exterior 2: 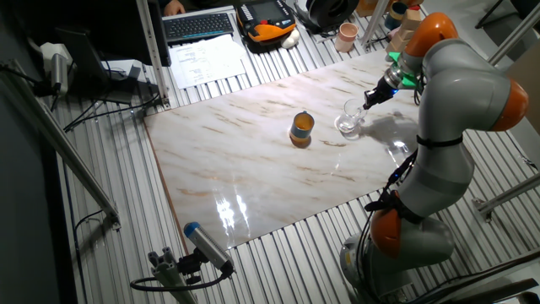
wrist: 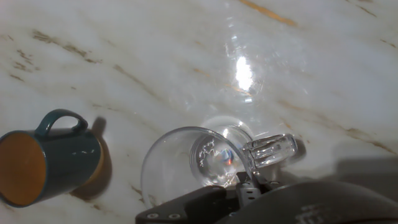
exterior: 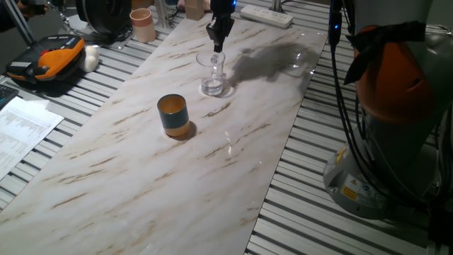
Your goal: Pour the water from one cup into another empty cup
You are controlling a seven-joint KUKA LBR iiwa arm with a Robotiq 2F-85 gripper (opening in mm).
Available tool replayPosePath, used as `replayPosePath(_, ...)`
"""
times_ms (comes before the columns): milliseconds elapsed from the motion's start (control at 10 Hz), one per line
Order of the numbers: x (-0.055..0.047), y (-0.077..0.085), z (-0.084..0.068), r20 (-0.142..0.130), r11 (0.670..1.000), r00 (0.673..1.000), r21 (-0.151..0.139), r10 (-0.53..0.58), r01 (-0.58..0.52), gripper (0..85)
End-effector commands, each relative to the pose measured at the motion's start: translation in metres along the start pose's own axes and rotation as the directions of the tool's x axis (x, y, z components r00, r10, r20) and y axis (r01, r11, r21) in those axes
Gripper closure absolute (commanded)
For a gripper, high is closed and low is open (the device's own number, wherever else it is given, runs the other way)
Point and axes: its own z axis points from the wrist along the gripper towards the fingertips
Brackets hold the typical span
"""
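Note:
The clear glass cup [exterior: 213, 74] stands upright on the marble table [exterior: 141, 184], with a little water barely showing at its thick base. The hand view shows it from above [wrist: 186, 165], with its glass handle [wrist: 270, 149] to the right. The teal cup with the orange inside [exterior: 172, 115] stands upright to the glass's front left, apart from it; it also shows in the hand view [wrist: 43, 158]. My gripper [exterior: 218, 47] hangs right over the glass's far rim, fingers close together. I cannot tell whether it holds the rim or the handle.
A pinkish-beige cup [exterior: 143, 25] stands at the table's far left corner. A white power strip [exterior: 267, 15] lies at the far edge. An orange and black device [exterior: 44, 62] lies off the table on the left. The robot's base [exterior: 389, 106] stands on the right.

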Motion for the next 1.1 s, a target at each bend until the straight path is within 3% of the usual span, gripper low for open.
replayPosePath(0,0.000,0.000,0.000,0.000,1.000,1.000,0.001,0.001,-0.001,85.0)
replayPosePath(600,-0.001,0.005,-0.011,-0.005,1.000,1.000,0.014,0.025,-0.025,85.0)
replayPosePath(1000,-0.002,0.016,-0.027,0.002,0.997,1.000,0.075,0.023,-0.023,85.0)
